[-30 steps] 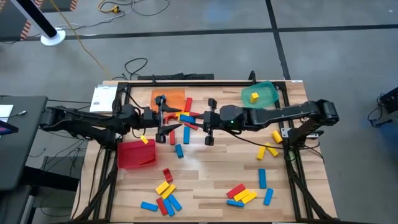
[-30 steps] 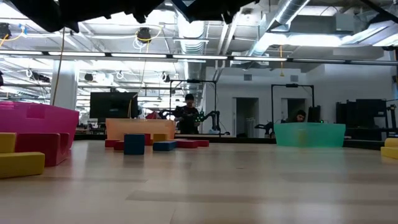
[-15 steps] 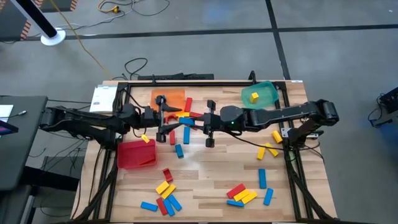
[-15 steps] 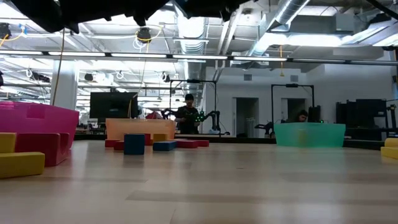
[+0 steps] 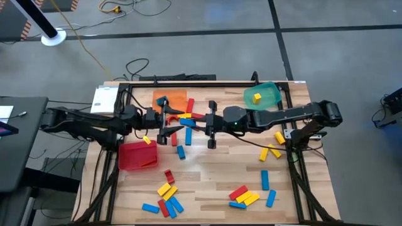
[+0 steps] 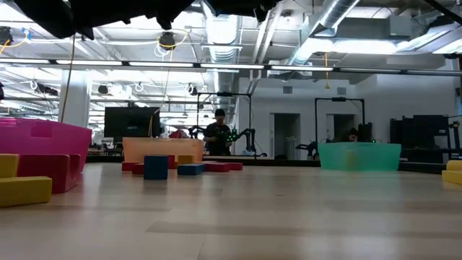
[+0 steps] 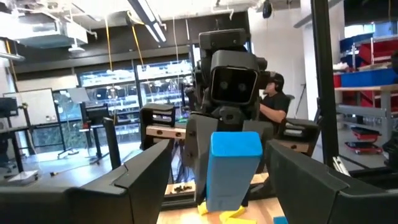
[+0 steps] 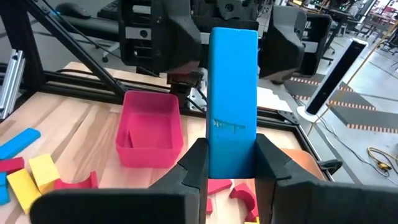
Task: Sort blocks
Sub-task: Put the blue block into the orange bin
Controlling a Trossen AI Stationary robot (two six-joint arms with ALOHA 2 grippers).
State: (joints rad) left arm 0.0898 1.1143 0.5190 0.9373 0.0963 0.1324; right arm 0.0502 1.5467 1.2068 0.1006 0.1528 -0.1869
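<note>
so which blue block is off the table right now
The blue block gripped in the right claw, held out toward the open left claw; every other blue one lies on the table.

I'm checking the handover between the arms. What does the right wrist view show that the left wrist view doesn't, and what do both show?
Only the right wrist view shows the red bin on the table. Only the left wrist view shows a person behind. Both show the blue block held out roughly level between the two grippers, the right gripper's fingers clamped on it and the left gripper's spread wide either side without touching it.
</note>
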